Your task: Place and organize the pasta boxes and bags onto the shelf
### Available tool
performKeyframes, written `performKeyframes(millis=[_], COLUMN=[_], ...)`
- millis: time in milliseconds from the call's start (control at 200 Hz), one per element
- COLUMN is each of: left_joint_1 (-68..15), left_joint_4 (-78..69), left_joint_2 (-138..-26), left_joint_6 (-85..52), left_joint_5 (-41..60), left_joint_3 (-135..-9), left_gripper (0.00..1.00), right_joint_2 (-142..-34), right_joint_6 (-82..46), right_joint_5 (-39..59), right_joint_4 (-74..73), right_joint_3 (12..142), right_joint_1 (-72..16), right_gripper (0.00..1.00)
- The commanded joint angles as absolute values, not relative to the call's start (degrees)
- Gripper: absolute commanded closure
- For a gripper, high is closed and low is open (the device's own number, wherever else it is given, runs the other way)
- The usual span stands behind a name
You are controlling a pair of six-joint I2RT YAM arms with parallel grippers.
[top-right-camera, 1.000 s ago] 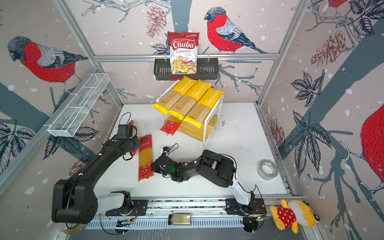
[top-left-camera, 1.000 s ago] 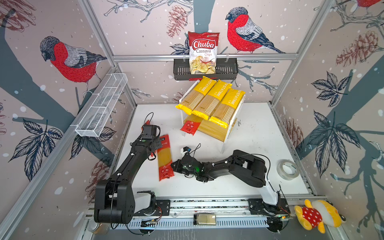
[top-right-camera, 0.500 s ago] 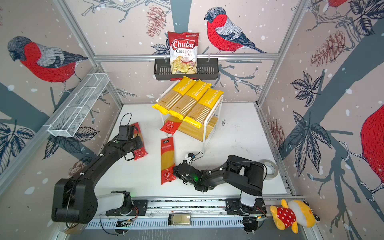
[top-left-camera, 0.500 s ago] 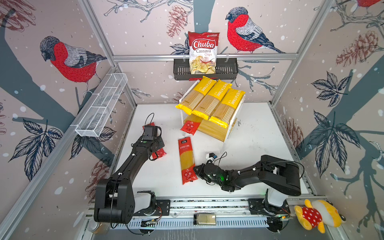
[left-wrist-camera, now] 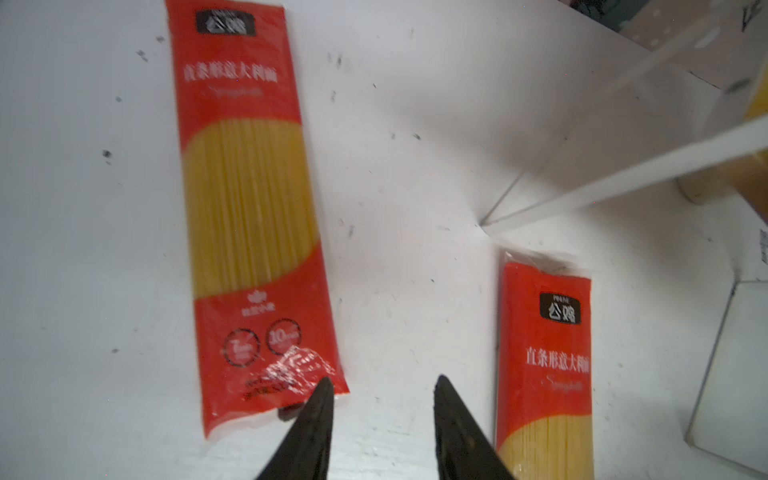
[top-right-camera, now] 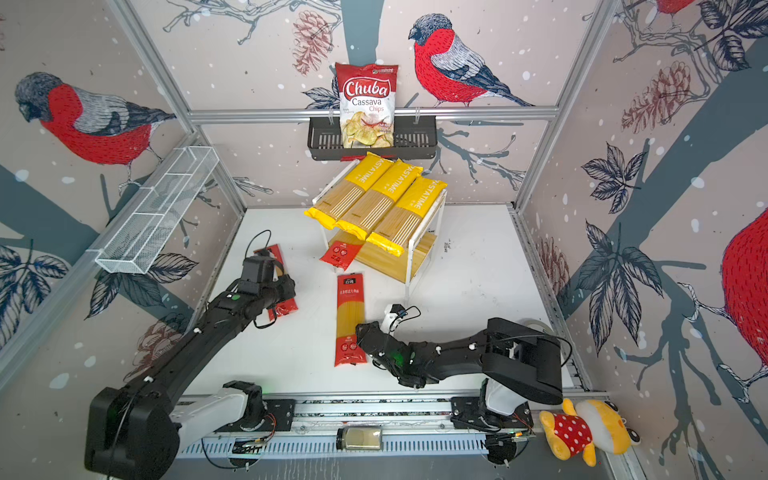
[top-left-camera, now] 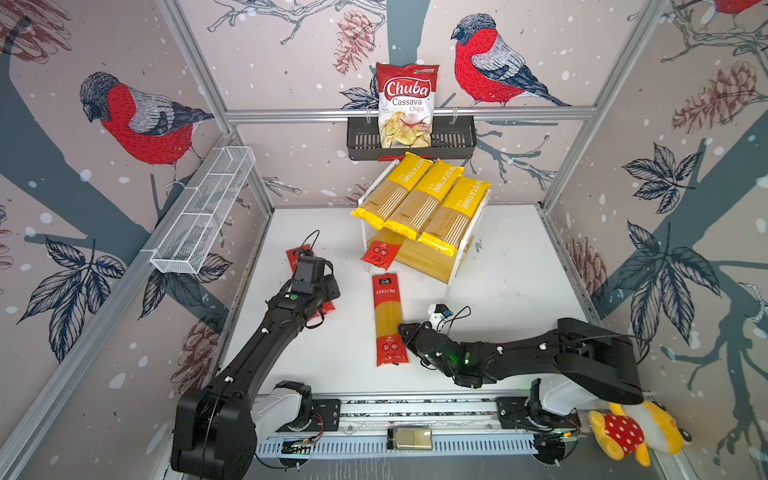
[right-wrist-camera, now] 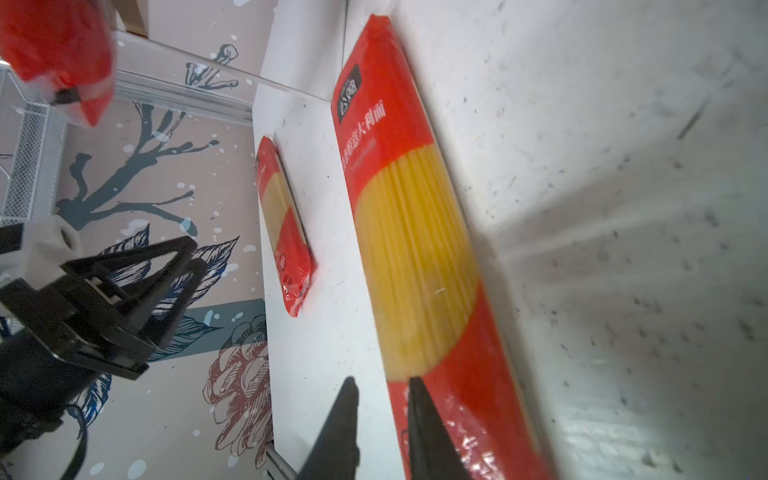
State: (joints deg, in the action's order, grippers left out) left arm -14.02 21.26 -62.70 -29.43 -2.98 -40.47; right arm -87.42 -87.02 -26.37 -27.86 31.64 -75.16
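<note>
"Chuba Cassava Chips" is printed on the chips bag. "PASTATIME" is printed on the yellow spaghetti bags. "公鸡" and "直条形意大利面" are printed on the red spaghetti packs.

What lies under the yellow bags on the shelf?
One red pack lies on the lower board, one end sticking out. The yellow bags hide its far end and the board behind.

Shelf sat at the bench's back edge, three bags up top. One spaghetti pack lay mid-bench before it, another pack by the left edge.
</note>
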Motion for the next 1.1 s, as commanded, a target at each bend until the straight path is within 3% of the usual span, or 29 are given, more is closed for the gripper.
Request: performKeyframes(millis=[0, 100, 200, 565, 675, 830, 1096], left_joint_1=[-16.9, -19.37, -21.8, -22.54, -22.59, -22.58, -22.59], left_joint_4=[18.69, 13.99, 10.45, 7.52, 5.46, 0.27, -7.13], left_joint_2=[-60.85, -57.07, -53.89, -53.23, -54.62, -57.72, -61.91], left_joint_6=[-34.65, -39.55, -43.35, -44.21, -44.14, -44.65, -45.08], left_joint_5=[0.46, 4.19, 5.5, 6.42, 6.46, 8.2, 10.28], left_joint_3=[-37.97, -33.33, -28.93, -24.09, -23.34, -22.24, -20.42], left_gripper=[0.58, 0.57, 0.55, 0.53, 0.52, 0.52, 0.52], right_joint_2=[-85.65, -85.49, -87.03, -96.24, -97.71, -93.5, -91.72], right_joint_6=[-85.78, -83.43, -83.25, -82.22, -77.01, -72.69, -77.48], right_joint_5=[-29.17, -28.35, -27.42, -17.3, -13.03, -15.96, -26.41], right_joint_4=[-23.9, -23.63, -23.63, -29.97, -30.52, -27.23, -24.67], right_joint_3=[30.77, 31.16, 31.94, 35.76, 39.59, 40.33, 35.9], right_joint_1=[-74.6, -74.21, -73.83, -72.82, -72.84, -73.78, -72.82], right_gripper=[0.69, 0.58, 0.53, 0.53, 0.58, 0.63, 0.52])
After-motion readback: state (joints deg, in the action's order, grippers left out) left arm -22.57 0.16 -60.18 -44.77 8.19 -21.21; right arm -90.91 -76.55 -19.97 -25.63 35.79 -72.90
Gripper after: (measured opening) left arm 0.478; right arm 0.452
